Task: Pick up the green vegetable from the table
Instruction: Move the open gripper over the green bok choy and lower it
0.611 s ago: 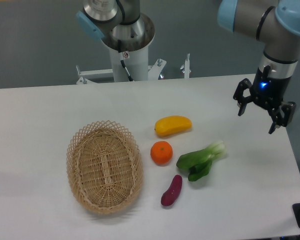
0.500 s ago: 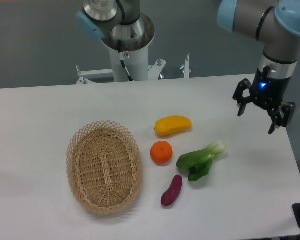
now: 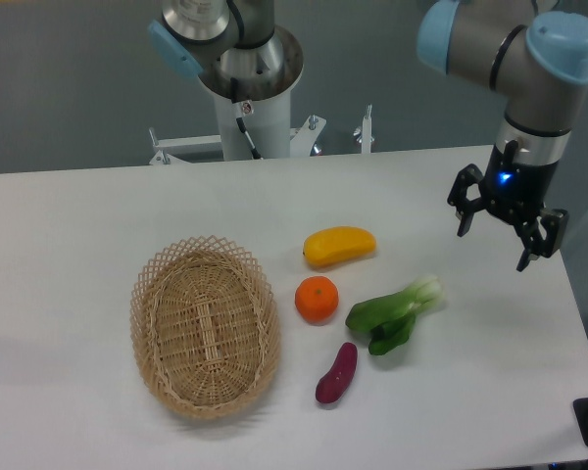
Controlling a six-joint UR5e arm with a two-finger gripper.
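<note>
The green vegetable (image 3: pixel 393 313) lies on the white table (image 3: pixel 490 372), right of centre, its dark leaves toward the lower left and its pale stalk end toward the upper right. My gripper (image 3: pixel 493 249) hangs above the table's right side, up and to the right of the vegetable, well apart from it. Its fingers (image 3: pixel 462 224) are spread open and nothing is between them.
An orange (image 3: pixel 317 299) sits just left of the vegetable, a yellow oblong fruit (image 3: pixel 340 246) behind it, and a purple eggplant-shaped piece (image 3: pixel 336 373) in front. A wicker basket (image 3: pixel 205 326) stands at the left. The table's right edge runs close under the gripper.
The gripper has shifted slightly left, toward the middle of the table. The objects on the table have not moved.
</note>
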